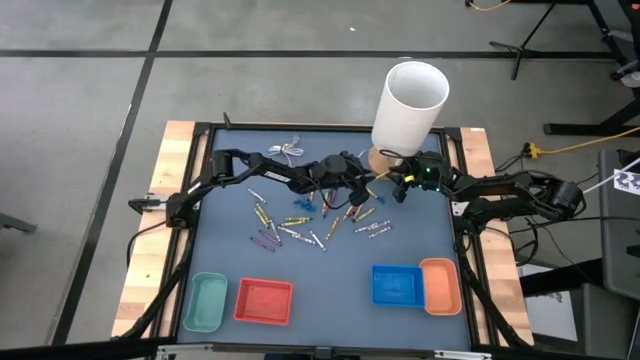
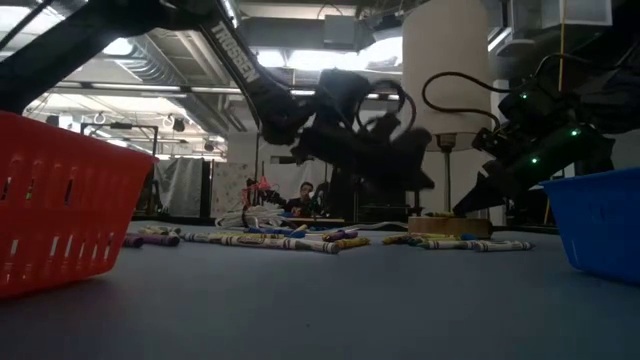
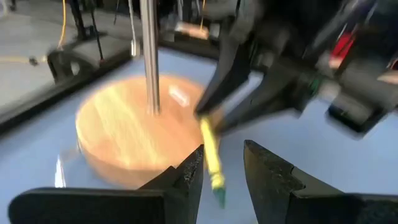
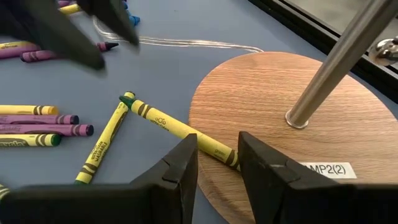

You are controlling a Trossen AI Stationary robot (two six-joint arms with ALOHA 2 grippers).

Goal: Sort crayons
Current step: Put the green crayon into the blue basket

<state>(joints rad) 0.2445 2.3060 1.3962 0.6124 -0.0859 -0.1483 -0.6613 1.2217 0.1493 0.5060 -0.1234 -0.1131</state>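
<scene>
Several crayons [image 1: 300, 220] in yellow, purple and other colours lie scattered on the blue mat. One yellow crayon [image 4: 168, 124] with a green tip has its tip on the mat and its other end up on a round wooden base [image 4: 280, 106]. My right gripper [image 4: 216, 152] is open over that raised end, just right of the table's centre, towards the far edge. My left gripper [image 3: 222, 168] is open too. It reaches in from the left and points at the same crayon [image 3: 212, 158], whose tip shows beyond the gap between its fingers. It is not touching the crayon. My right gripper stands open at the yellow crayon's raised end [image 4: 227, 155], slanting down from the table's right. That end runs in behind one finger [image 4: 261, 174], so I cannot tell whether the finger touches it. The crayon leans on the wooden base's edge.
A metal pole [image 4: 336, 62] rises from the wooden base and carries a tall white cylinder [image 1: 410, 105]. Along the near edge stand a green bin [image 1: 207, 302], a red bin [image 1: 264, 301], a blue bin [image 1: 397, 285] and an orange bin [image 1: 440, 285]. A thin white cable [image 1: 290, 150] lies at the far side.
</scene>
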